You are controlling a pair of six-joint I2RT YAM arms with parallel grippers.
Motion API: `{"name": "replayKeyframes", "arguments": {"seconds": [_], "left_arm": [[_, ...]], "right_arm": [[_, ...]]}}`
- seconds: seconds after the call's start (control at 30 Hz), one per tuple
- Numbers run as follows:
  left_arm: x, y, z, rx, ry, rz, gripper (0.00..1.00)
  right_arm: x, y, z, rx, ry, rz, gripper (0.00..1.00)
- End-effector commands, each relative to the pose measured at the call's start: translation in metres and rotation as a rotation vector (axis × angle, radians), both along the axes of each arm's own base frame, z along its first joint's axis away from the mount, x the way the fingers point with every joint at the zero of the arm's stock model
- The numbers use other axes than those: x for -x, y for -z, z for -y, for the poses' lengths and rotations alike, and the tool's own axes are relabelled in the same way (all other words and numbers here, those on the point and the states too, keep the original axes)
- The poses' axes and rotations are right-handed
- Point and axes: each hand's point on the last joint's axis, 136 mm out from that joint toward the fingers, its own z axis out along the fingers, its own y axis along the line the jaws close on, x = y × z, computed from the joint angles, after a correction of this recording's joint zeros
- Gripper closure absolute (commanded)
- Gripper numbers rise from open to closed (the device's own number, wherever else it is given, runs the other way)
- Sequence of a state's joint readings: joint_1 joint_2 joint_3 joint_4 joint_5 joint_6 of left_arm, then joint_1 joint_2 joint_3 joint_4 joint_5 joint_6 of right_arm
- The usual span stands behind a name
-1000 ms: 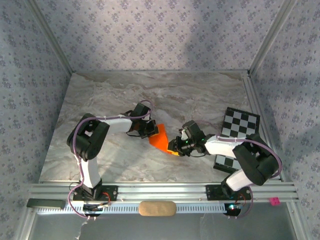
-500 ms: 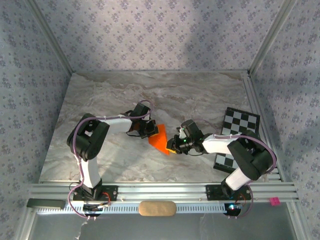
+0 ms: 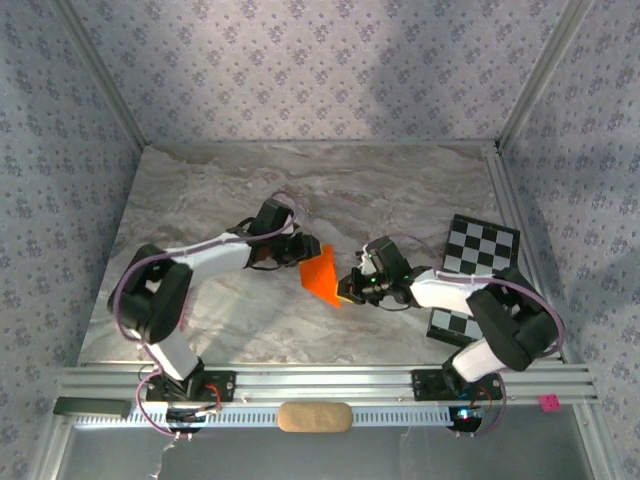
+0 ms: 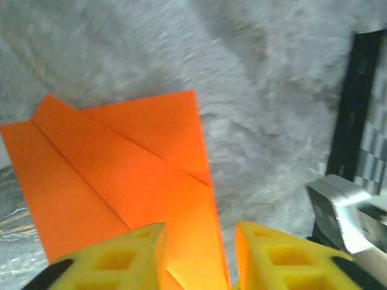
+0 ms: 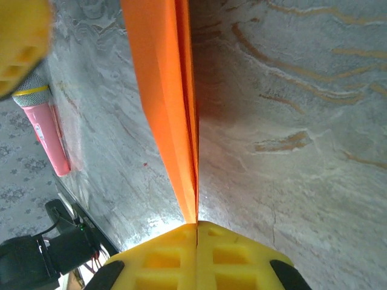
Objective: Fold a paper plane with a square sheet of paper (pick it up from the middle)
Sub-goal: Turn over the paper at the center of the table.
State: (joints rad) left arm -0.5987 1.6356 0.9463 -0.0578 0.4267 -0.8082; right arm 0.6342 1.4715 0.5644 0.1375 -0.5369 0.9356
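Marbled grey table (image 3: 200, 200), patterned walls on three sides, with a checkerboard card (image 3: 482, 247) lying flat at one edge. All positions below are given from that card.

1. Task item. The square sheet of paper (image 3: 322, 277) is well apart from the card, toward the middle of the table. It is orange and already creased. The left wrist view shows diagonal folds meeting at a centre line, with flaps laid over one another. It is not yet a slim dart, so I judge the folding to be partway through.

2. Right gripper (image 5: 196, 232). It sits between the card and the sheet. Its fingers are pressed together on the sheet's nearest corner, and the layered edge of the paper runs straight out of the seam between them. The sheet stands on edge, tilted up off the table. This is probably so the layers stay stacked and the opposite arm can reach a free edge.

3. Left gripper (image 4: 199, 241). It is on the side of the sheet away from the card. Its yellow fingers stand apart with a clear gap, and the sheet's edge lies in line with that gap but is not pinched.

4. Risk. A one-corner hold on thin paper may let the sheet sag or twist.
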Motion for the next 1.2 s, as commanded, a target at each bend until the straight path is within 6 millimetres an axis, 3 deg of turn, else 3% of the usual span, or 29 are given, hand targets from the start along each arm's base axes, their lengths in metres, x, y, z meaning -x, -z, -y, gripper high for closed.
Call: {"name": "replayKeyframes", "arguments": {"seconds": [0.0,0.37,0.63,0.93,1.17], "left_arm": [[0.000,-0.030,-0.006,0.009,0.002,0.124,0.59],[0.020,-0.064,-0.055,-0.029,-0.123,0.301,0.50],[0.028,-0.065,-0.085,-0.073,-0.204,0.354,0.40],[0.021,-0.063,-0.099,-0.058,-0.285,0.348,0.36],[0.019,-0.060,-0.110,-0.061,-0.327,0.317,0.35]], "right_arm": [[-0.004,-0.009,0.010,0.068,-0.005,0.056,0.99],[-0.015,-0.042,0.044,0.311,0.028,0.240,0.99],[-0.020,-0.062,0.057,0.477,0.079,0.374,1.00],[-0.024,-0.085,0.067,0.633,0.085,0.482,1.00],[-0.020,-0.080,0.081,0.708,0.079,0.501,1.00]]}}
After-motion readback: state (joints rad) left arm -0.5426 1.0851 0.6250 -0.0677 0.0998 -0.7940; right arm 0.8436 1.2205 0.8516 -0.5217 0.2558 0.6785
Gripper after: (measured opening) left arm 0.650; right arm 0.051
